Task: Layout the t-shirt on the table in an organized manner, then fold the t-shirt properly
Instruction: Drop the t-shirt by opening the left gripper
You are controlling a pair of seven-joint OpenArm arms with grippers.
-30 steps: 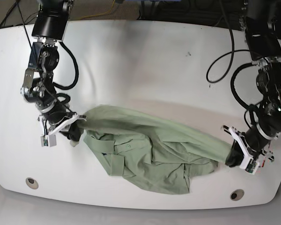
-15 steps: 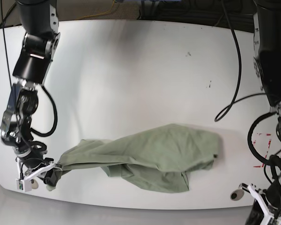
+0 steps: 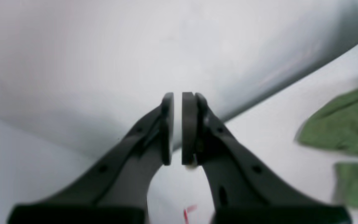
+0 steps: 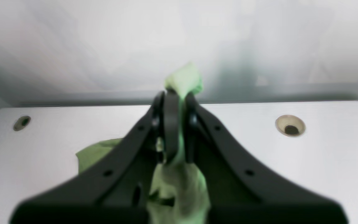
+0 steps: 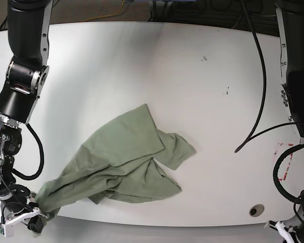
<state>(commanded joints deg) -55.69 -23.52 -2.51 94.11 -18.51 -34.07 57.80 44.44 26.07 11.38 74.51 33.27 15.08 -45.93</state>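
The pale green t-shirt (image 5: 124, 164) lies bunched and twisted on the white table (image 5: 192, 76), left of the middle, with one end stretched to the front left edge. There my right gripper (image 5: 34, 223) is shut on that end. In the right wrist view a tuft of the t-shirt (image 4: 183, 79) sticks out past the fingertips of the right gripper (image 4: 176, 124). My left gripper (image 3: 177, 127) holds nothing, with only a thin slit between its pads, and hangs past the table's front right edge. The t-shirt (image 3: 337, 130) lies well off to its side.
A round grey grommet (image 5: 256, 209) sits near the front right edge, with red tape marks (image 5: 283, 162) beyond it. Two grommets (image 4: 290, 126) (image 4: 21, 123) show in the right wrist view. Black cables (image 5: 258, 91) hang over the right side.
The left gripper has let go of the shirt and dropped to the front right corner. The right gripper has dragged the shirt toward the front left edge, bunching it there.
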